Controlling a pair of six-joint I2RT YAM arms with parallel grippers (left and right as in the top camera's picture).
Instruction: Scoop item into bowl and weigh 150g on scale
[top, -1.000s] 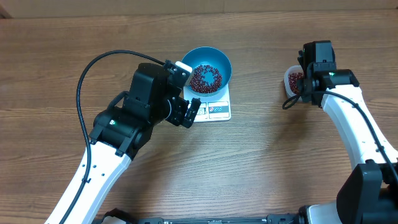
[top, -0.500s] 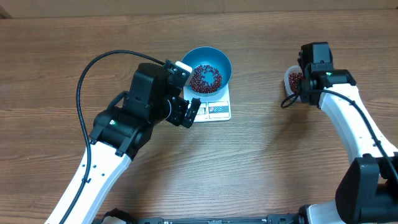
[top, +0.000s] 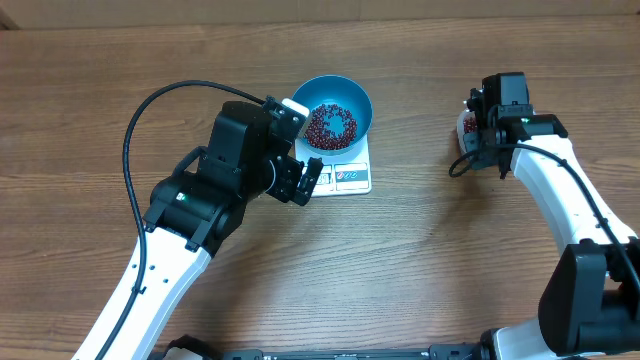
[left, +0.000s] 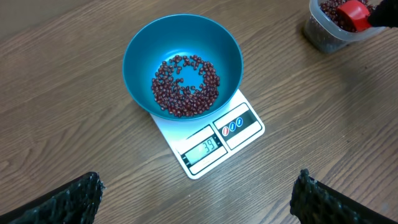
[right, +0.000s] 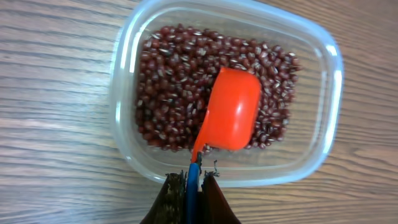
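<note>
Beans (left: 185, 87) lie well below bowl (left: 134, 53) rim; scoop (right: 231, 118) seemingly clears tub (right: 328, 81) walls.

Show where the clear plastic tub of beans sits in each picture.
Overhead: clear plastic tub at right, mostly hidden by the right arm.
Left wrist: tub in top right corner.
Right wrist: tub fills the centre.
Shared landmark: orange plastic scoop inside it, both wrist views.

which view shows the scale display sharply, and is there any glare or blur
Left wrist view: the scale display is sharp, but the fingertips in the bottom corners are dark and blurred. Overhead view: display too small to read. Right wrist view: crisp beans and scoop, soft white glare along the tub rim.
</note>
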